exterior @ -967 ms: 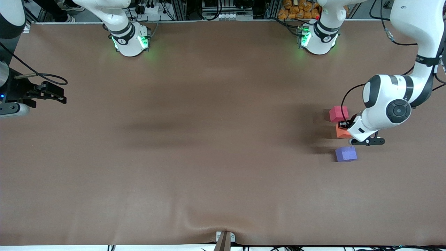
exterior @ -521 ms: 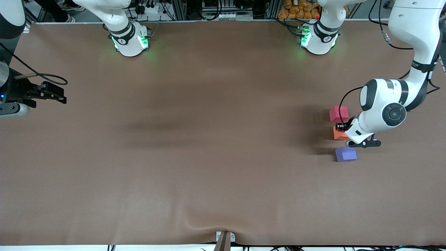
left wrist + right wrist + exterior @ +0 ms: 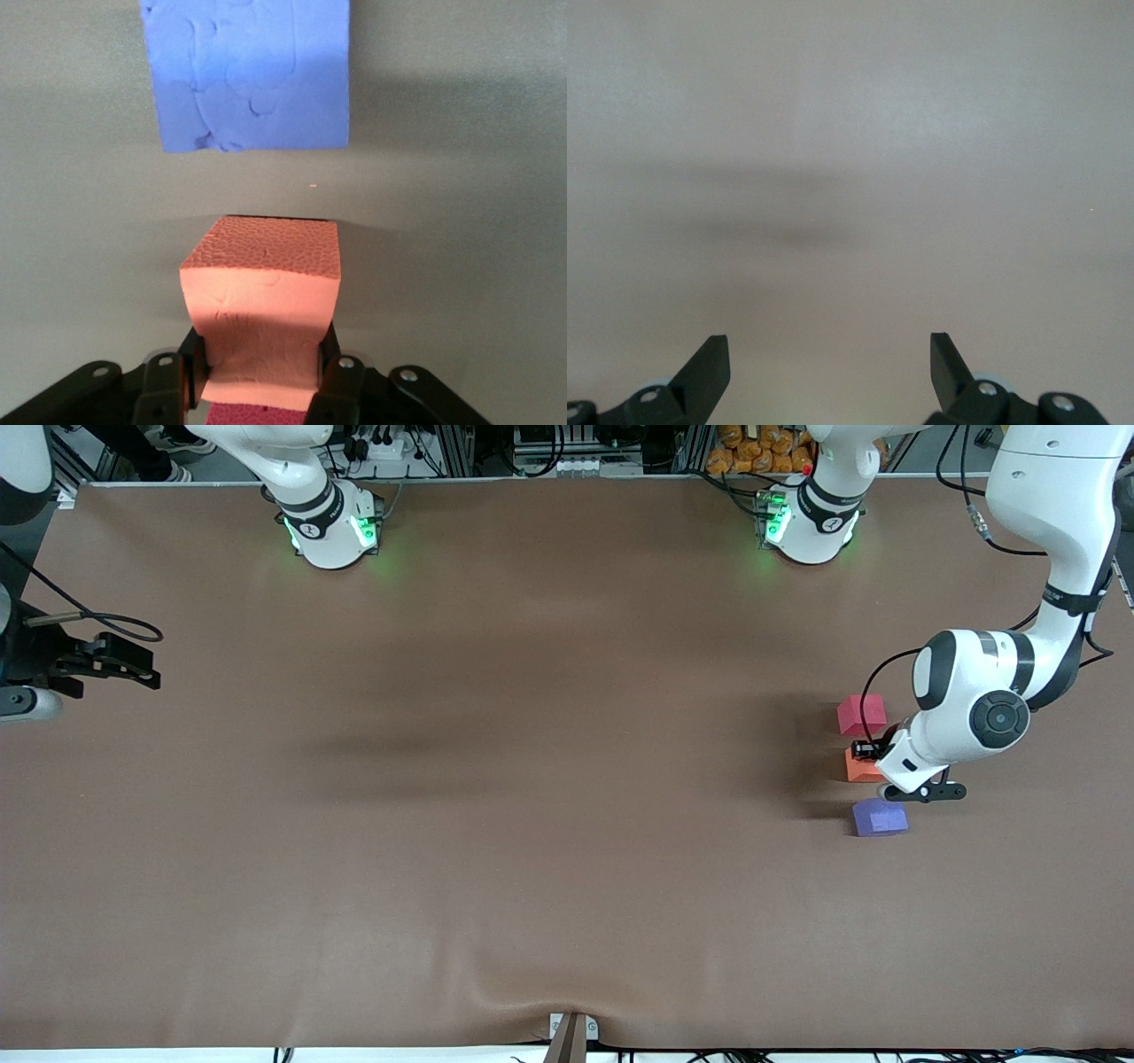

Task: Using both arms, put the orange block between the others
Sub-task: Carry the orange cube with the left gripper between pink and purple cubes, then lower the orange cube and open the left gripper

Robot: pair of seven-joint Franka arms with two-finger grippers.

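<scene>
The left gripper [image 3: 873,751] pinches the small matte orange foam cube [image 3: 263,301] between the pinkish-red cube [image 3: 861,714] and blue-purple cube [image 3: 879,816], seemingly aligning it, while the right gripper [image 3: 829,367] waits wide open.

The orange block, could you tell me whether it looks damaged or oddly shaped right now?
Yes. The orange block looks pinched in at the sides where the left end effector squeezes it, so it bulges wider ahead of the fingers. It sits between the blue-purple cube and pinkish-red cube.
</scene>
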